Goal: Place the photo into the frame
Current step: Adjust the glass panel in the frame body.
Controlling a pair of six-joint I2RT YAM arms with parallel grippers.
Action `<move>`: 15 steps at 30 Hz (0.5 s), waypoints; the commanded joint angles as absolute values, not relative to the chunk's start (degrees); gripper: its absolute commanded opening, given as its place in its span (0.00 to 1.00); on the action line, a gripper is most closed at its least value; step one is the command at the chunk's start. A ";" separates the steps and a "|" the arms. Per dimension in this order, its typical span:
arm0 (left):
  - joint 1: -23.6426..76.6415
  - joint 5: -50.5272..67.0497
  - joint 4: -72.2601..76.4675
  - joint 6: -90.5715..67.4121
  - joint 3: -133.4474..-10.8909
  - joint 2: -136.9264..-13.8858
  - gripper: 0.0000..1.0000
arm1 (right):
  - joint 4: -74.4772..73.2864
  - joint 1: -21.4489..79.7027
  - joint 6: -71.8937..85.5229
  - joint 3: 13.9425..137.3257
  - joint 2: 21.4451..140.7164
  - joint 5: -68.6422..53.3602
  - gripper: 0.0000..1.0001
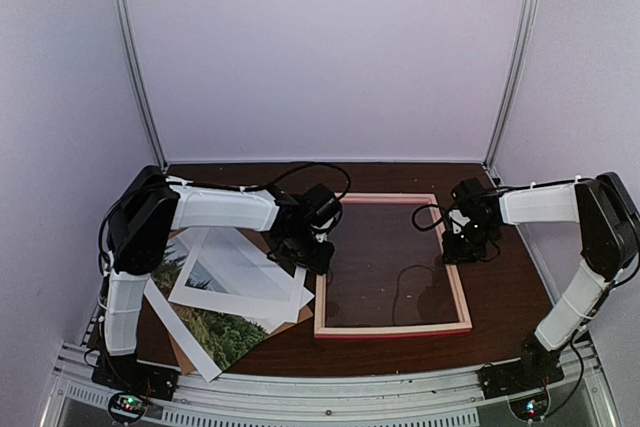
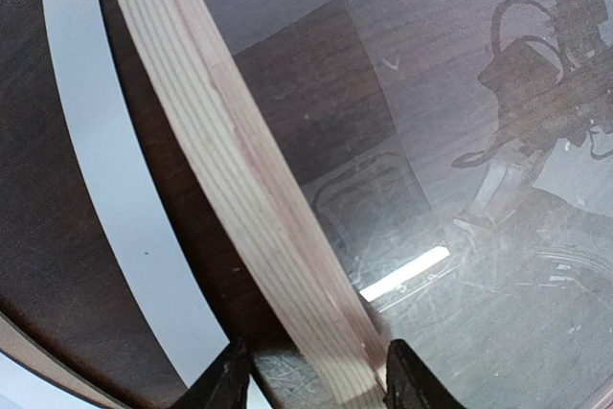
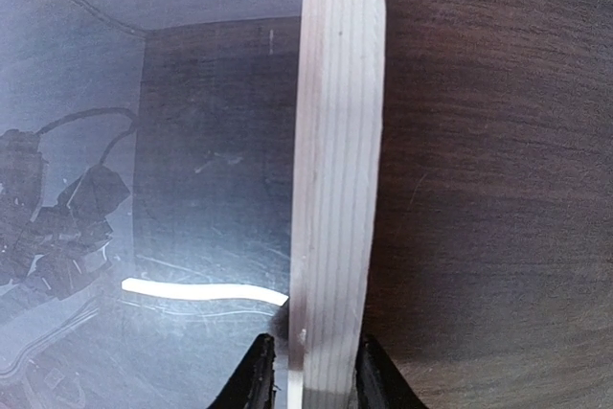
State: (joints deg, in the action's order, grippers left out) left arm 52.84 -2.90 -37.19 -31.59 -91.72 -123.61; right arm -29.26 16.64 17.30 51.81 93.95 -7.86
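Observation:
The frame lies flat on the dark table at centre right, with its pane reflecting the arms. My left gripper is down at its left rail. In the left wrist view the pale wood rail runs between the open jaws of the left gripper, with a gap on the left side. My right gripper is at the right rail. There the jaws of the right gripper press on both sides of the rail. The photo lies at the front left, mostly covered.
A white mat with a cut-out window lies over the photo, and a brown backing board shows under them. A white sheet edge runs close to the frame's left rail. Cage posts and walls close in the table.

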 commanded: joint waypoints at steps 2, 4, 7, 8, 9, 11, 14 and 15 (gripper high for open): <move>53.21 -4.79 -42.01 -31.59 -92.72 -123.86 0.50 | -29.11 16.13 17.30 50.64 92.90 -8.17 0.30; 53.17 -5.01 -41.97 -30.58 -94.22 -123.27 0.50 | -28.93 16.08 17.40 50.47 92.70 -8.37 0.29; 52.60 -5.01 -41.94 -29.53 -96.77 -122.77 0.53 | -28.75 15.99 17.48 50.32 92.44 -8.42 0.29; 52.18 -5.20 -41.75 -29.33 -97.21 -122.58 0.53 | -28.74 15.92 17.49 50.27 92.27 -8.42 0.30; 51.59 -5.33 -41.10 -29.21 -97.44 -122.34 0.54 | -28.70 15.91 17.49 50.15 92.04 -8.36 0.29; 50.18 -5.12 -38.80 -29.18 -97.35 -121.93 0.55 | -28.34 15.82 17.57 49.93 91.75 -8.39 0.30; 48.00 -4.67 -34.89 -29.19 -97.19 -122.54 0.56 | -28.28 15.67 17.43 50.00 92.01 -8.95 0.30; 47.26 -4.30 -33.67 -29.06 -97.42 -123.10 0.56 | -28.36 15.57 17.36 50.09 92.12 -8.93 0.30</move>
State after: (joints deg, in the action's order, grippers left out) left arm 50.54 -4.10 -38.87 -30.06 -96.16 -123.63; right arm -28.60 16.14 17.32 50.72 93.12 -8.80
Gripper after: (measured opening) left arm 0.558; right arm 0.296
